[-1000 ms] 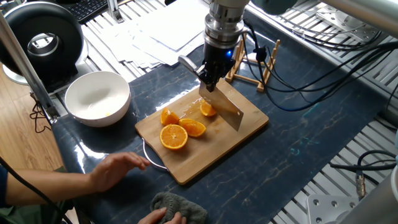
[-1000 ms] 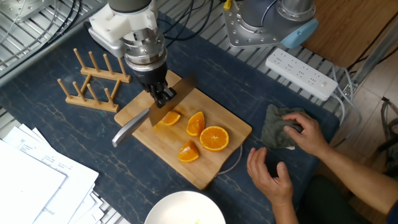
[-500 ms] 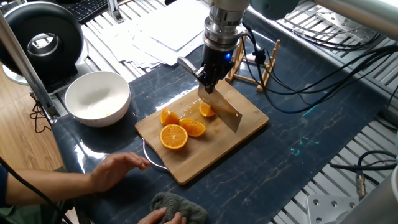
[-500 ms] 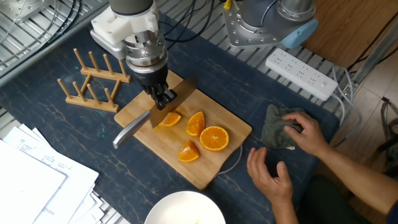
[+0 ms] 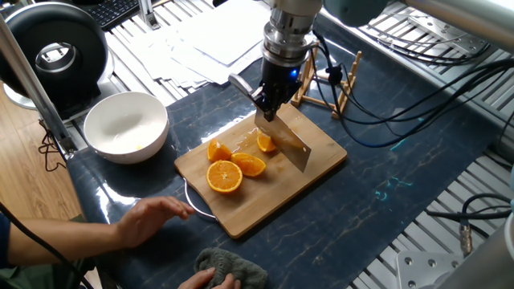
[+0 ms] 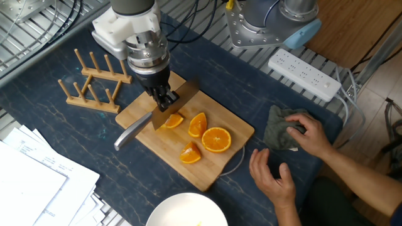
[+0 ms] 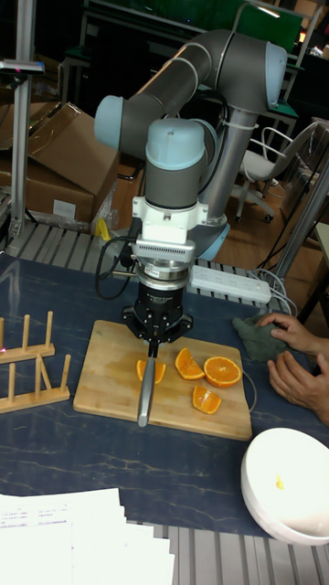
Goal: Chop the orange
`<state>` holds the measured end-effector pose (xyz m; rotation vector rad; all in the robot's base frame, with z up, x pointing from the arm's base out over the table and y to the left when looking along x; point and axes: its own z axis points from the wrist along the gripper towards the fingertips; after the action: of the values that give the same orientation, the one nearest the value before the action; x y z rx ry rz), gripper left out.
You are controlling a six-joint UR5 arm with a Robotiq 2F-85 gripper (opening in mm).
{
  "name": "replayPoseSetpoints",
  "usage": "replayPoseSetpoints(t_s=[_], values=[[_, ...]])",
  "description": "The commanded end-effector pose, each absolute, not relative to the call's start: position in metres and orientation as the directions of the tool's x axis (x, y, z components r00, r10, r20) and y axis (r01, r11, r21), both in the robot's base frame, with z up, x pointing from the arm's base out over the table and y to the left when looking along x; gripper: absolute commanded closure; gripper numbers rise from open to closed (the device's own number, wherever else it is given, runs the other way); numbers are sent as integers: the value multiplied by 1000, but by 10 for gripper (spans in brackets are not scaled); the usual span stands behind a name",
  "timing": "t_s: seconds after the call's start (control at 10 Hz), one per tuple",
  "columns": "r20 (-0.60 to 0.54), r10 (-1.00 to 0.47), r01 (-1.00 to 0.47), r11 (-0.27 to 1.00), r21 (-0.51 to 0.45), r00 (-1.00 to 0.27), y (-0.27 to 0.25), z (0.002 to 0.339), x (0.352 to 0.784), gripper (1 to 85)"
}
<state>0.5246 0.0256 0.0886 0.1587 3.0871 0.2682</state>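
Note:
My gripper [image 5: 269,104] [image 6: 166,99] [image 7: 153,343] is shut on a knife [image 5: 293,146] [image 6: 179,103] [image 7: 143,398], holding it where blade meets handle. The blade stands edge-down on the wooden cutting board [image 5: 265,197] [image 6: 207,172], right at the orange [image 5: 264,142] [image 6: 172,120] [image 7: 160,370], a small wedge partly hidden behind the blade. Two more wedges [image 5: 250,164] [image 5: 218,150] and a round orange half [image 5: 225,177] [image 6: 217,139] [image 7: 222,371] lie on the same board, apart from the knife.
A white bowl [image 5: 126,124] [image 7: 283,480] sits beside the board. A wooden rack [image 5: 329,80] [image 6: 94,85] stands close behind the gripper. A person's hands [image 5: 148,217] [image 6: 273,176] and a grey cloth [image 6: 282,129] rest near the board's front. A power strip [image 6: 304,74] lies further back.
The gripper and knife have shifted only very slightly at the wedge. The other orange pieces and the person's hands have stayed in place.

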Motion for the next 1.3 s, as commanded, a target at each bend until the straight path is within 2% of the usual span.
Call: replayPoseSetpoints(t_s=[0.0, 0.7, 1.2], values=[[-36, 113, 104, 975, 198, -993, 29, 88, 528, 847], [-63, 109, 92, 969, 228, -992, 31, 80, 537, 847], [-137, 90, 54, 967, 247, -987, 19, 77, 557, 847]])
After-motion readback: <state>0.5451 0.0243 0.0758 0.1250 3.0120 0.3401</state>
